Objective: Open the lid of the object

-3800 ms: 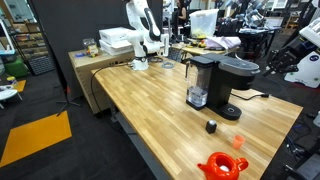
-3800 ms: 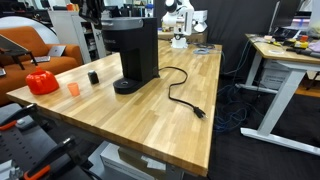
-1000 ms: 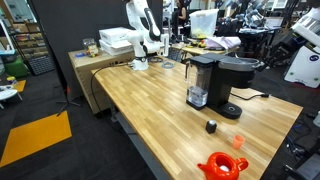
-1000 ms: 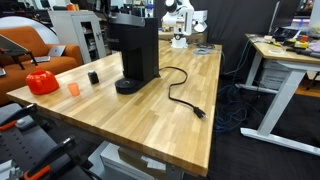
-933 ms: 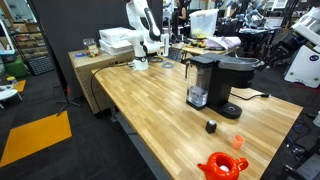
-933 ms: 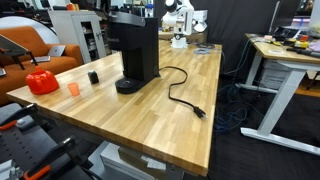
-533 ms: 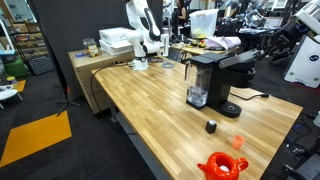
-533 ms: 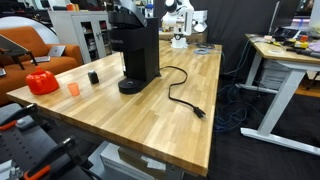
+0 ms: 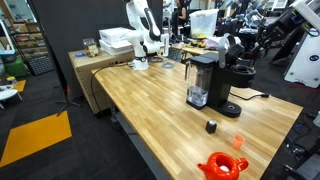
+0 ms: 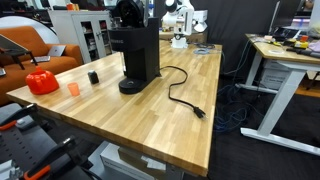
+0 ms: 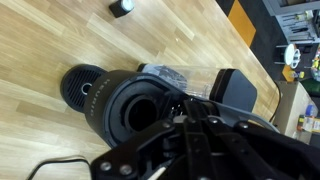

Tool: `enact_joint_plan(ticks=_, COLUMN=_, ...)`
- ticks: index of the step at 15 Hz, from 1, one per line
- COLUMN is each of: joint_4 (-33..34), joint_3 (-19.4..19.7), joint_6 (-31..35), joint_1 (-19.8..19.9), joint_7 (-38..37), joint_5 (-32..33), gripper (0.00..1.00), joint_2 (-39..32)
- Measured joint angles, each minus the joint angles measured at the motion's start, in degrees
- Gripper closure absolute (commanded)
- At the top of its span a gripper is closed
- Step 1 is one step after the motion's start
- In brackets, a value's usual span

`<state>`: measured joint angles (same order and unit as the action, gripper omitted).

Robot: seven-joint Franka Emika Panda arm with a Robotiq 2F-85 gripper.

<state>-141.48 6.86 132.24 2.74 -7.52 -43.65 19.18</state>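
The black coffee maker stands on the wooden table in both exterior views (image 9: 212,82) (image 10: 138,58). Its rounded dark lid (image 9: 229,46) (image 10: 127,12) is tilted up off the brew head. In the wrist view I look down into the open round brew chamber (image 11: 135,108), with the round base (image 11: 85,85) and the smoky water tank (image 11: 165,74) beside it. My gripper (image 9: 242,52) (image 11: 186,108) reaches in from the far side at the raised lid. Its jaws stand close together over the chamber's rim; I see nothing clamped between them.
A red-orange plastic item (image 9: 222,165) (image 10: 41,82), a small orange cup (image 9: 238,141) (image 10: 74,88) and a small black object (image 9: 211,126) (image 10: 93,77) lie near the table's end. The power cord (image 10: 182,97) trails across the table. A white robot (image 9: 145,30) stands at the far end.
My arm has come in from the side to the brew head. The lid, flat a few seconds ago, has swung up and the chamber stands open.
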Motion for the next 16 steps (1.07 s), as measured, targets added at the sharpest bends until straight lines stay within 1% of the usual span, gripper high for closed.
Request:
enact_joint_plan(ticks=5, joint_4=1.07, joint_3=0.64, joint_6=-1.82, joint_1=0.03, joint_7=0.41, joint_5=-0.21, gripper=1.00, joint_2=1.71)
enact_joint_plan(ticks=12, joint_4=1.84, joint_3=3.85, joint_6=-10.77, joint_1=1.74, joint_7=0.41, joint_5=-0.21, gripper=1.00, joint_2=9.41)
enact_joint_plan(ticks=13, joint_4=1.80, joint_3=4.17, joint_6=-12.41, joint_1=1.92, joint_7=0.41, joint_5=-0.22, gripper=0.74, joint_2=10.04)
enact_joint_plan(ticks=14, joint_4=1.75, joint_3=4.49, joint_6=-14.03, joint_1=2.14, joint_7=0.41, joint_5=-0.22, gripper=0.73, joint_2=10.55)
enact_joint_plan(ticks=15, joint_4=1.72, joint_3=4.82, joint_6=-15.52, joint_1=2.35, joint_7=0.41, joint_5=-0.22, gripper=0.93, joint_2=10.92)
enact_joint_plan(ticks=16, joint_4=1.71, joint_3=5.10, joint_6=-16.99, joint_1=2.71, joint_7=0.39, joint_5=-0.22, gripper=0.86, joint_2=11.26)
